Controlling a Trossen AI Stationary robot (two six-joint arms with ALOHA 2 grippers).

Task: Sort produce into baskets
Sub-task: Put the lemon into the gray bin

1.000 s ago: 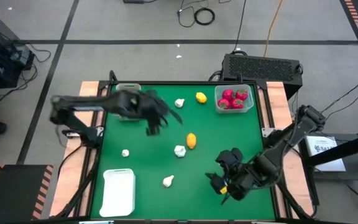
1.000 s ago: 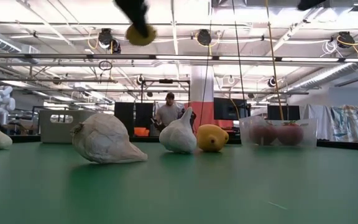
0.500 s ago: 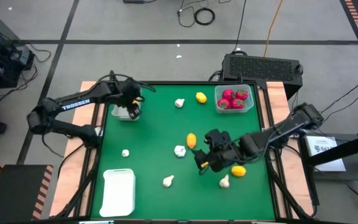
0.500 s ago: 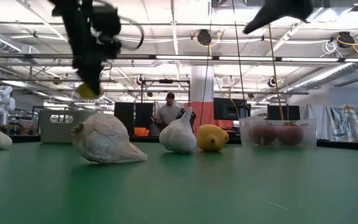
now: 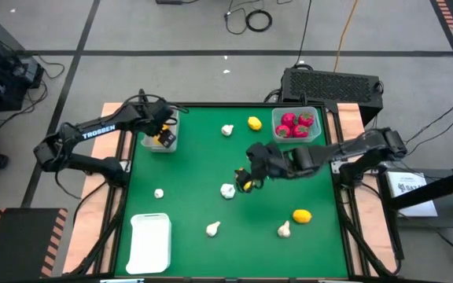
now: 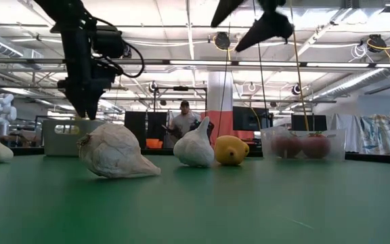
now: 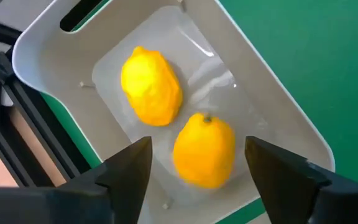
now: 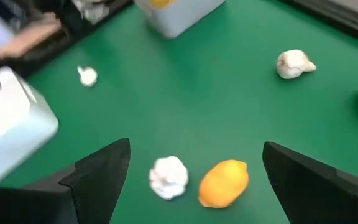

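Note:
My left gripper (image 5: 163, 137) hangs open over the grey-white basket (image 5: 154, 143) at the table's far left. Two yellow fruits lie in that basket; one (image 7: 204, 149) sits between my fingers, just released, and the other (image 7: 150, 86) lies beside it. My right gripper (image 5: 250, 171) is open above the table's middle. Just below and ahead of it a yellow-orange fruit (image 8: 224, 182) and a garlic bulb (image 8: 168, 176) rest on the green mat. The clear basket (image 5: 314, 118) at the far right holds red fruits (image 5: 293, 124).
A flat white tray (image 5: 149, 242) sits at the near left. Loose on the mat are a yellow fruit (image 5: 254, 123) and garlic (image 5: 227, 130) at the far side, garlic (image 5: 158, 192) on the left, and garlic (image 5: 212, 229), garlic (image 5: 284, 229) and a yellow fruit (image 5: 301, 215) near the front.
My left gripper has carried a yellow fruit from the table's middle toward the far left, gone down over the grey-white basket and let it go; the fruit now lies in the basket. My right gripper has swung from the near right toward the table's middle, staying open.

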